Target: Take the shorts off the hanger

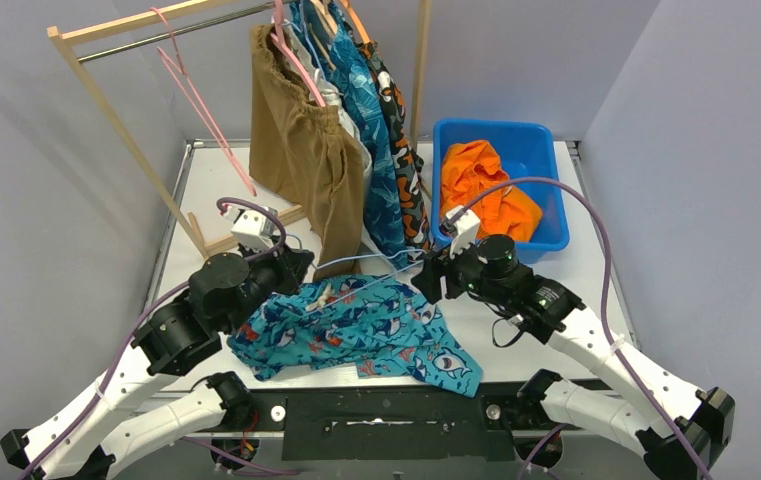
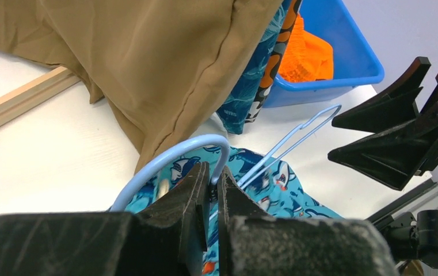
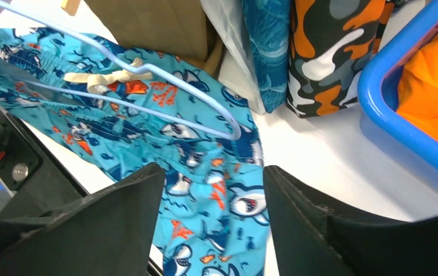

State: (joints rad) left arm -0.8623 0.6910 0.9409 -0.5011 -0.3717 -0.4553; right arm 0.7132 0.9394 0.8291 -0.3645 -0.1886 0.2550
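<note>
Left claw [image 2: 213, 173] pinches one blue hanger [image 2: 170, 156]; right claw [image 3: 213, 172] spread, empty, above one shark shorts [image 1: 376, 335] on the table [image 1: 581, 270]; four hung shorts [image 1: 301, 150] on the rack [image 1: 116, 130], one orange shorts [image 1: 476, 180] in the bin [image 1: 546, 135]

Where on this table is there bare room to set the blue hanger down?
Bare table lies back left, between the wooden rack and the brown shorts. A smaller patch lies front right, between the shark shorts and the right arm. The middle is crowded, from those shorts across to the blue bin.
</note>
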